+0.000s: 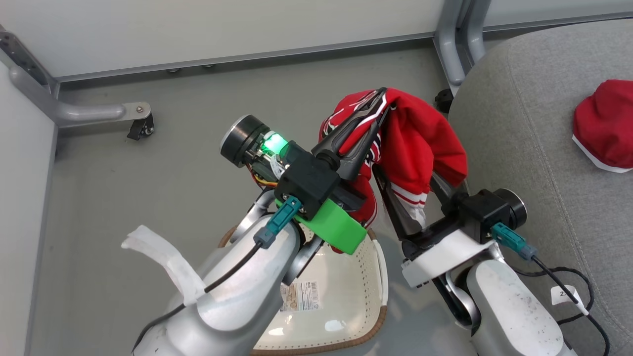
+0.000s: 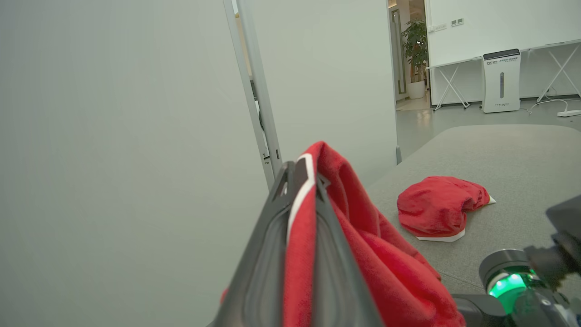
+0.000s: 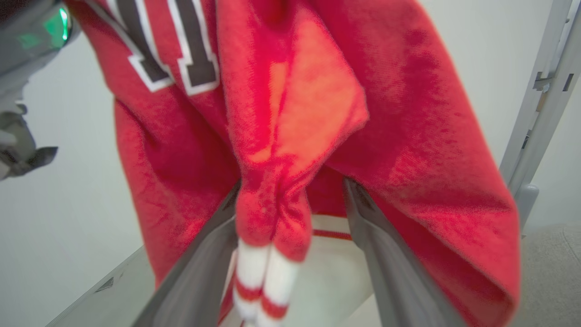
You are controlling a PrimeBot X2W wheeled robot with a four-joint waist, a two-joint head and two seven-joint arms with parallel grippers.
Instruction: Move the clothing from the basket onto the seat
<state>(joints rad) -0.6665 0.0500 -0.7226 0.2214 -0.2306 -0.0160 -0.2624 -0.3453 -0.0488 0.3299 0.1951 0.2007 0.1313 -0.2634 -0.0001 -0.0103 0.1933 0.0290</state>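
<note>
Red jersey [image 1: 420, 143], clenched in the left gripper [image 1: 380, 101] above the basket [image 1: 381, 316] with a cuff hanging inside the widely parted right gripper [image 3: 292, 186], is best carried fully over the grey seat [image 1: 519, 158] before being released beside the plain red piece [image 1: 606, 126].

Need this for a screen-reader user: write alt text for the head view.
The left arm's jaws are shut on a red jersey, held up near the white basket; its cloth drapes over the right arm's open jaws. Another red garment lies on the grey seat at right.
</note>
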